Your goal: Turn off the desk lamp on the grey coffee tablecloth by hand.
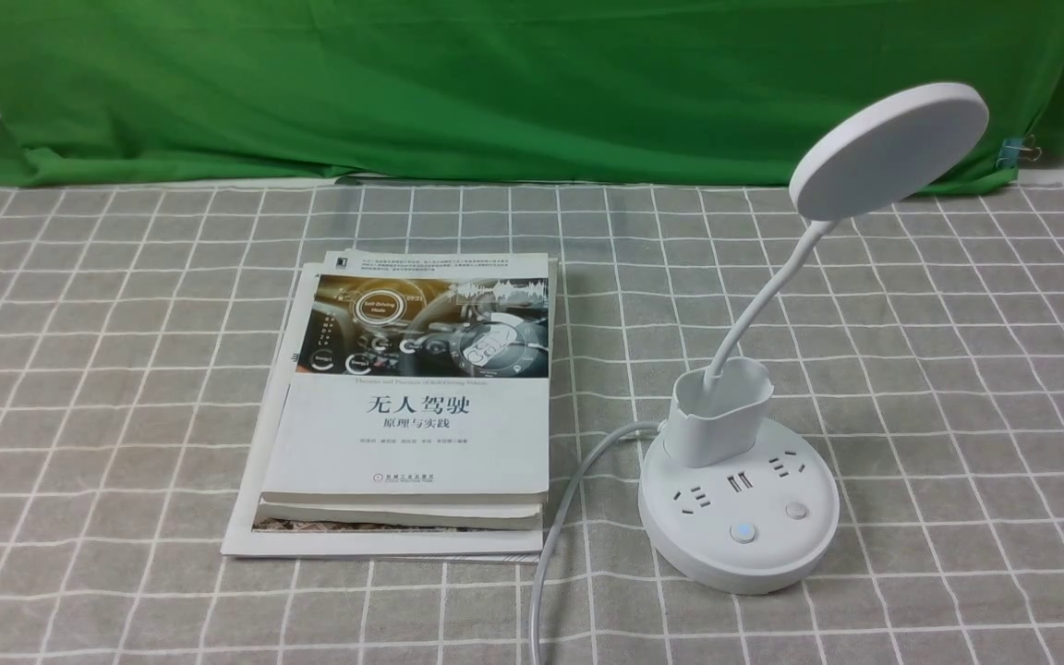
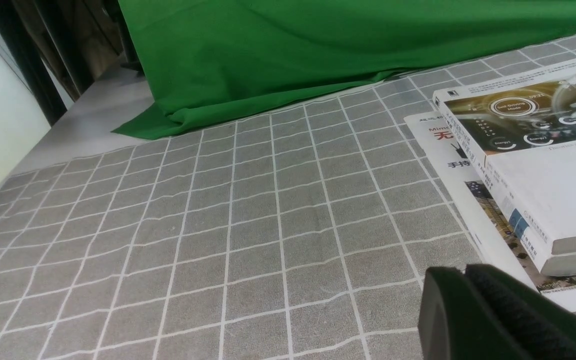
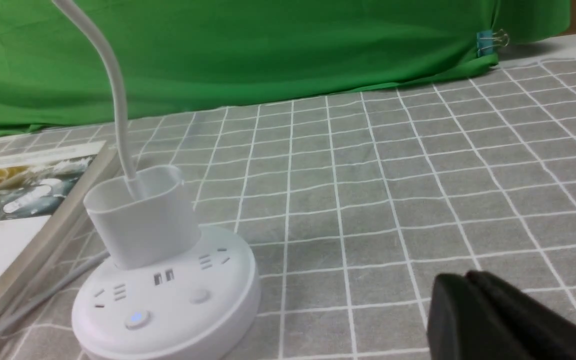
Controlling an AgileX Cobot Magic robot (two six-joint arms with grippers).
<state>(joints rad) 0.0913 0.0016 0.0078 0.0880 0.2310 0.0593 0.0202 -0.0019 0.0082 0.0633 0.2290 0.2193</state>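
Nearest the lens, the right hand point(image 3: 498, 320) hangs low with its fingers pressed together, gripping nothing. Just beside it stands the desk lamp point(image 3: 168, 290), one base button glowing blue, on the grey coffee tablecloth point(image 3: 418, 200). Beyond it lies a stack of books point(image 1: 412, 434); the left hand point(image 2: 493, 315), likewise closed, sits beside them.

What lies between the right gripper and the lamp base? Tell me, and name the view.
Only bare grey coffee tablecloth separates the right gripper from the desk lamp base, in the right wrist view.
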